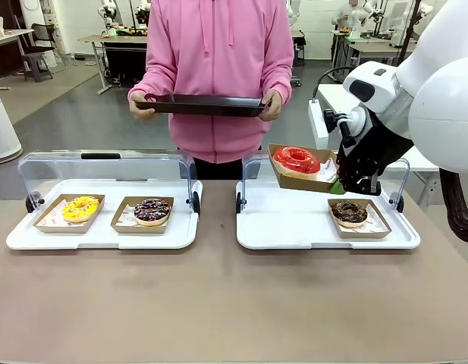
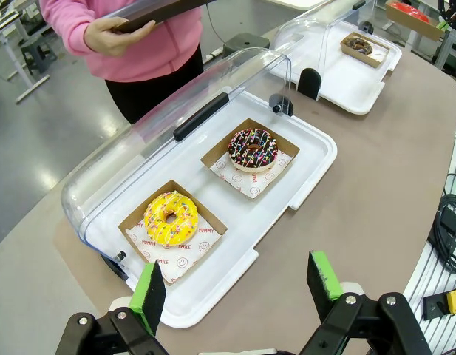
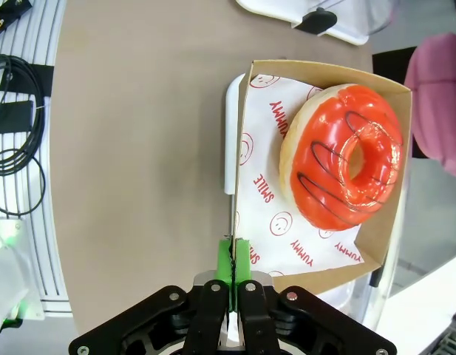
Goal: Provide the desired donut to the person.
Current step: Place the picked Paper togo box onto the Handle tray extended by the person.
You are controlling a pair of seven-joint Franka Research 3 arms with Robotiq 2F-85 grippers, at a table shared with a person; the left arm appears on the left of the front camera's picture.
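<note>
A red-glazed donut (image 1: 296,159) lies in a brown cardboard tray (image 1: 321,182) lifted above the right white tray (image 1: 294,227). My right gripper (image 1: 337,185) is shut on that cardboard tray's near edge; in the right wrist view the green pads (image 3: 234,260) pinch the cardboard wall with the donut (image 3: 344,166) tilted just beyond. The person (image 1: 218,68) in a pink hoodie stands across the table holding a black tray (image 1: 203,105) with both hands. My left gripper (image 2: 239,285) hovers open short of the left white tray's near edge.
A chocolate donut (image 1: 349,213) stays on the right tray. The left white tray (image 1: 97,236) holds a yellow donut (image 1: 80,208) and a dark sprinkled donut (image 1: 152,211). Clear lids (image 1: 105,167) stand open behind both trays. Bare brown tabletop lies in front.
</note>
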